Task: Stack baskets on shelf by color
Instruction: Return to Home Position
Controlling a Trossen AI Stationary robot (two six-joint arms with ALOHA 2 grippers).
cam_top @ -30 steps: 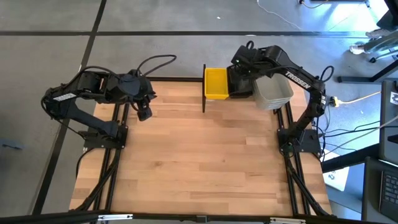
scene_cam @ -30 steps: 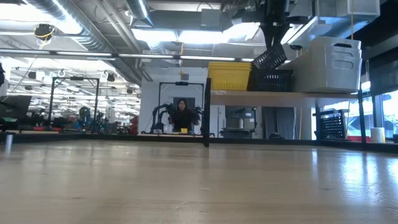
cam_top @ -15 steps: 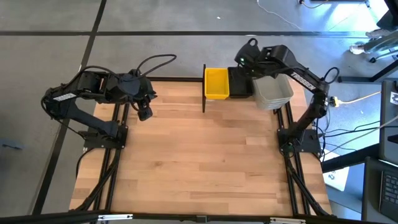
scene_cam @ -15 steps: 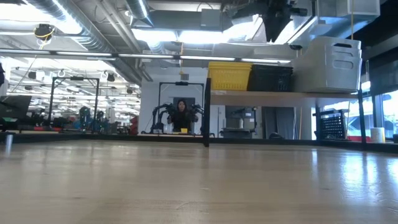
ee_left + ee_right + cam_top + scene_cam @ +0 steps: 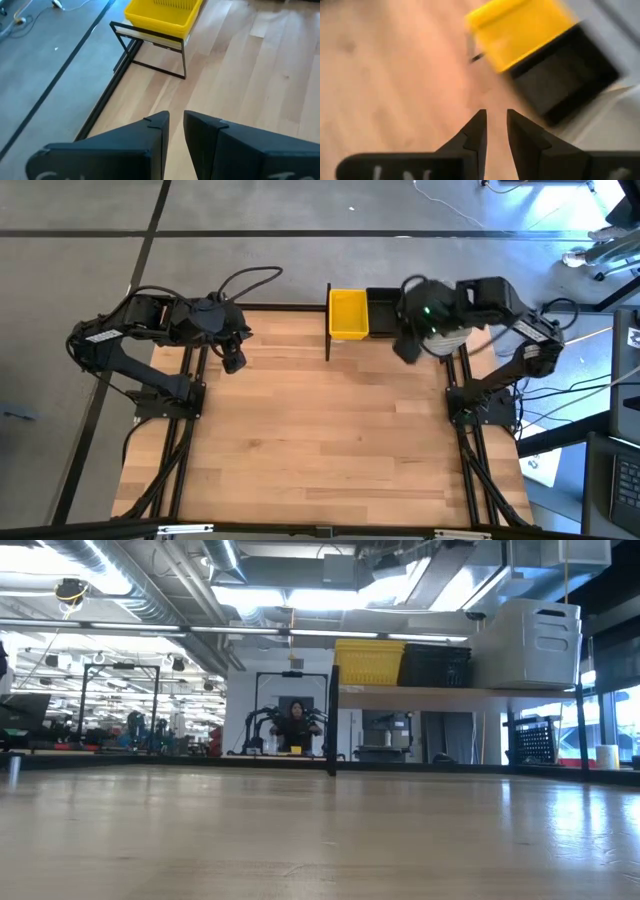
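Note:
The shelf (image 5: 450, 692) stands at the table's far edge on thin black posts (image 5: 333, 720). On it, side by side, rest a yellow basket stack (image 5: 348, 313), a black slatted stack (image 5: 382, 310) and a whitish translucent stack (image 5: 530, 643), the last partly hidden under my right arm in the high view. My right gripper (image 5: 407, 348) hovers, blurred, just in front of the shelf, narrowly open and empty (image 5: 496, 122). My left gripper (image 5: 232, 363) waits at the far left, partly open and empty (image 5: 176, 122).
Bare wooden tabletop (image 5: 320, 440) spreads in front of the shelf. Both arm bases stand at the table's left and right edges. A person (image 5: 294, 725) sits far off in the room behind the table.
My right gripper held a black basket tilted over the black stack, set it down level on that stack and let go. It has then risen out of the low view and drawn back toward the table's near edge. The left arm kept still.

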